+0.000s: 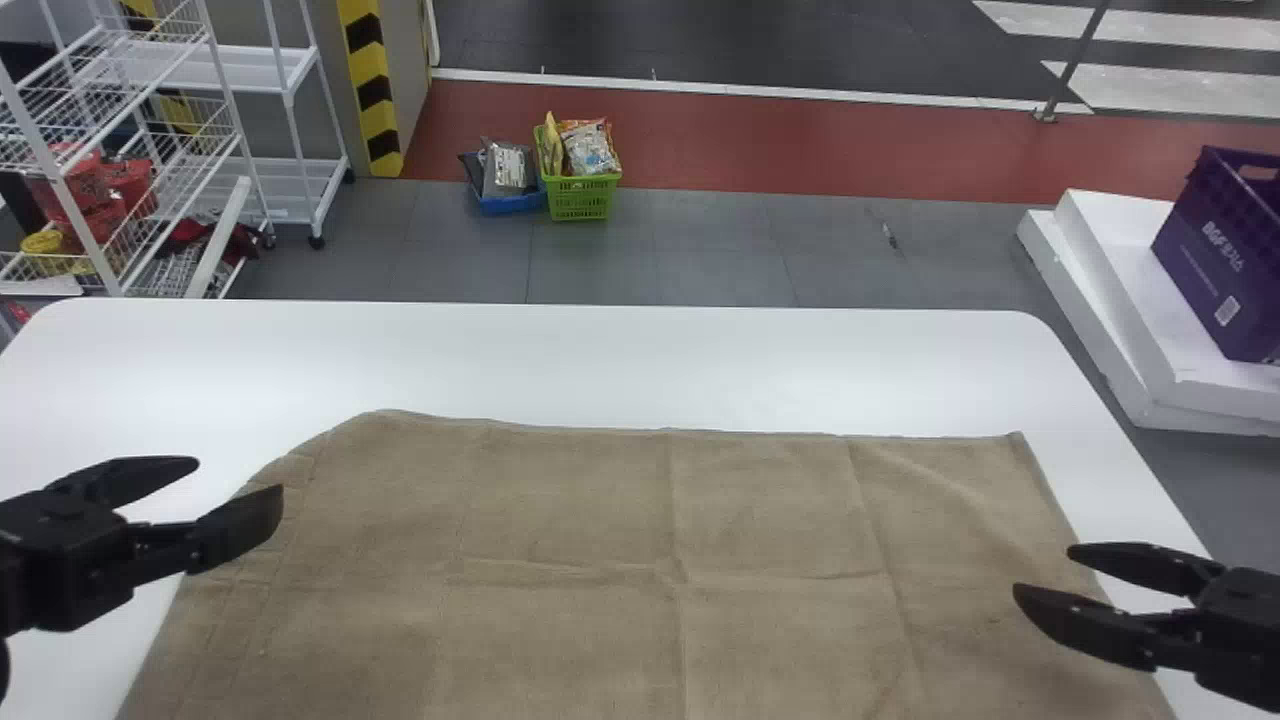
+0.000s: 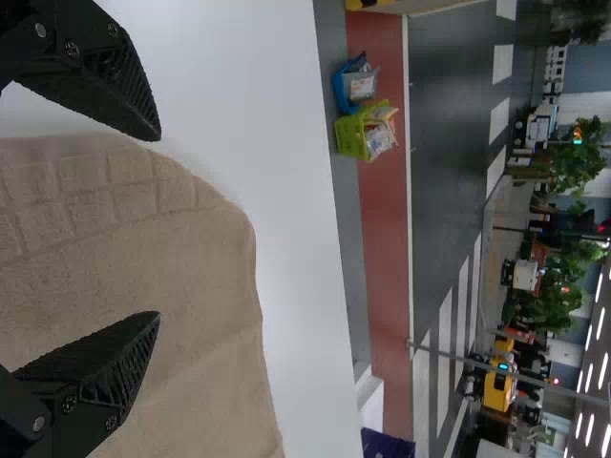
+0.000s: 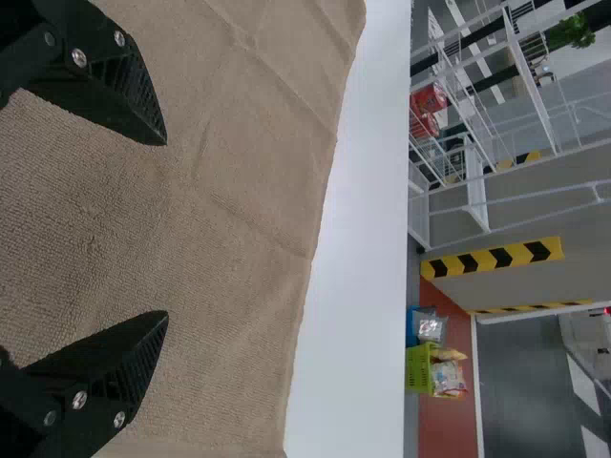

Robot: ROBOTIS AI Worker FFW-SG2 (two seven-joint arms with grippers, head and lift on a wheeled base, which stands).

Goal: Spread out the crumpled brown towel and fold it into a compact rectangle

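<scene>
The brown towel (image 1: pixel 600 560) lies spread over the white table, with crease lines and a cut-off-looking, slanted far left corner. My left gripper (image 1: pixel 240 480) stands open at the towel's left edge, with nothing held. In the left wrist view the gripper (image 2: pixel 158 229) has its fingers apart over the towel (image 2: pixel 191 277) near its rounded corner. At the towel's right edge is my right gripper (image 1: pixel 1045 570), open and empty. The right wrist view shows that gripper (image 3: pixel 167 229) with its fingers parted above the towel (image 3: pixel 248 172).
The white table (image 1: pixel 600 360) extends beyond the towel's far edge. On the floor behind stand a green basket (image 1: pixel 580 195) and a blue one (image 1: pixel 512 203). White wire shelves (image 1: pixel 225 70) are at the far left, a purple crate (image 1: pixel 1225 260) on white blocks at the right.
</scene>
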